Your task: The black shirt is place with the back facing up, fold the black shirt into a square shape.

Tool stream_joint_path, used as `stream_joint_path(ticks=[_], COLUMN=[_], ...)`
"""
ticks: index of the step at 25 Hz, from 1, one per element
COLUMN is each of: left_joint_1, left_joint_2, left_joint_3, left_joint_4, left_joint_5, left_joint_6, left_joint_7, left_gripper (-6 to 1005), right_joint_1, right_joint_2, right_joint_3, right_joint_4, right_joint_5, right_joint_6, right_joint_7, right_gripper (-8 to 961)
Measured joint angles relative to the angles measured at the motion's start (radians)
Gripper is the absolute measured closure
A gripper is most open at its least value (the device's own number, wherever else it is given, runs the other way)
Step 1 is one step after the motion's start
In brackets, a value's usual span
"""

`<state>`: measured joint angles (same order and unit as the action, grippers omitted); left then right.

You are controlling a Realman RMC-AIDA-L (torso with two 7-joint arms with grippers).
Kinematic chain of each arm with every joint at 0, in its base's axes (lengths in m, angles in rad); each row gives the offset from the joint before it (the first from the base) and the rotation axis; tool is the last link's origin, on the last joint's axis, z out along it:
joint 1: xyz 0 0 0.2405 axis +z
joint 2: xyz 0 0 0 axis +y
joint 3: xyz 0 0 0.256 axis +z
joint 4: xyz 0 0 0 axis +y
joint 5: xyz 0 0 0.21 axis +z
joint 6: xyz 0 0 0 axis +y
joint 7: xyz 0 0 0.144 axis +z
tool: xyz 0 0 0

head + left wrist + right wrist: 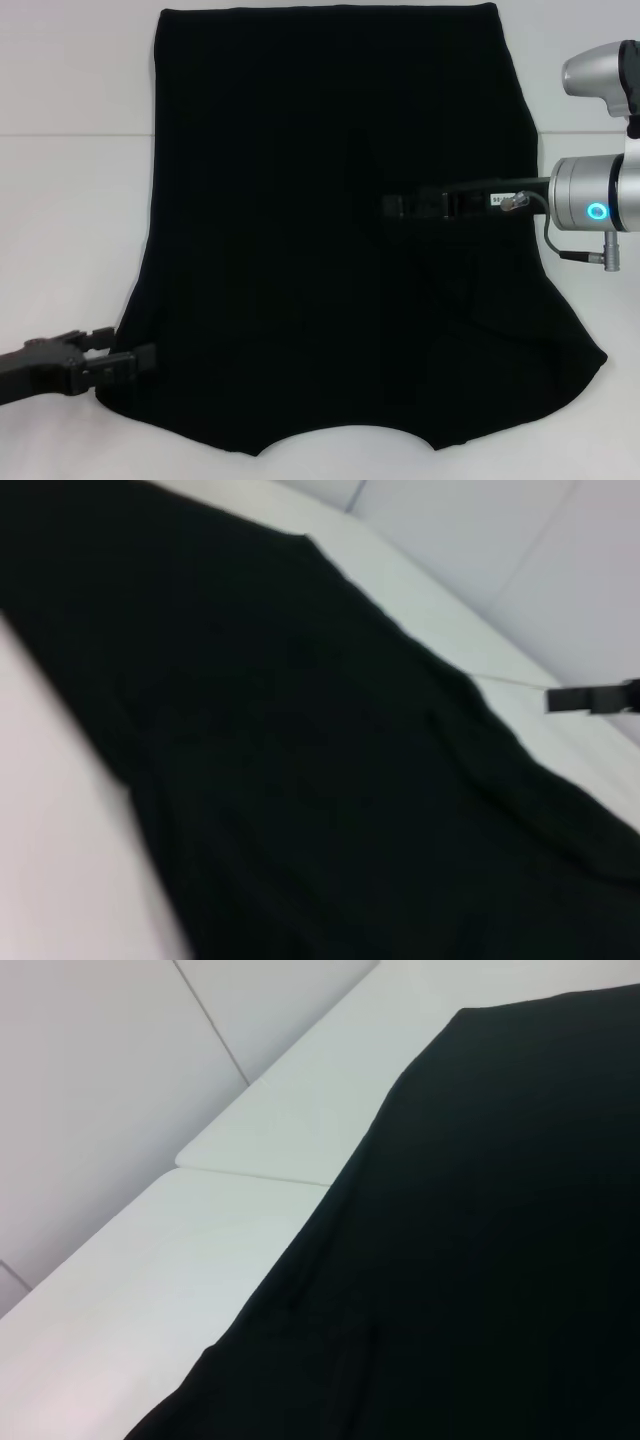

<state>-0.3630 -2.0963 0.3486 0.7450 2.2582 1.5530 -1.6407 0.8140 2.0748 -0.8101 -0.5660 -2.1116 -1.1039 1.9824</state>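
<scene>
Table (60,200), white and matte with a thin seam running across it, carries the whole job, and the black shirt (330,200) lies spread over most of its middle, well larger than either arm. Folding looks barely begun, to my eye: the body is flat and wide, the straight hem at the far edge, the curved neckline at the near edge, and the two shoulders flaring outward near the robot, so no square shape has formed and the side folds and the lengthwise fold all seem left to do. Cloth is plain, soft and without print; it lies mostly smooth, with a few shallow creases running toward the right shoulder. Sleeves are not plainly visible, and I cannot tell whether they are tucked under. The right arm reaches in from the right side over the cloth, its right gripper (392,206) low above the middle of the shirt; black on black, I cannot tell how its jaws stand. The left gripper (145,358) sits at the shirt's left shoulder corner, right at the fabric edge, jaws seemingly open above that corner, though the dark cloth makes this a judgement.
</scene>
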Motion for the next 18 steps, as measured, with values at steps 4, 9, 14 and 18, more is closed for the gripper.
stream_joint_path(ticks=[4,9,14,18], left_joint_1=[0.009,0.018,0.011,0.009], left_joint_2=[-0.005,-0.013,-0.013,-0.011], left_joint_3=[-0.004,-0.004,0.005,0.003], left_joint_4=[-0.001,-0.006,-0.01,-0.011], left_joint_5=[0.014,0.017,0.024,0.025], left_joint_6=[-0.007,-0.017,-0.037,-0.057], left_joint_7=[-0.005,-0.007,-0.032,-0.053], left_gripper=[62,64,65,98], right_joint_1=[0.003,0.006,0.007,0.006], right_joint_2=[0.001,0.001,0.001,0.001], right_joint_3=[-0.001,-0.001,0.001,0.005], right_joint_4=[0.0,0.0,0.0,-0.001], right_joint_5=[0.002,0.004,0.004,0.004], right_joint_6=[-0.002,-0.004,-0.008,-0.015], right_joint_7=[-0.003,-0.004,-0.004,-0.004], right_gripper=[155,155,156,160])
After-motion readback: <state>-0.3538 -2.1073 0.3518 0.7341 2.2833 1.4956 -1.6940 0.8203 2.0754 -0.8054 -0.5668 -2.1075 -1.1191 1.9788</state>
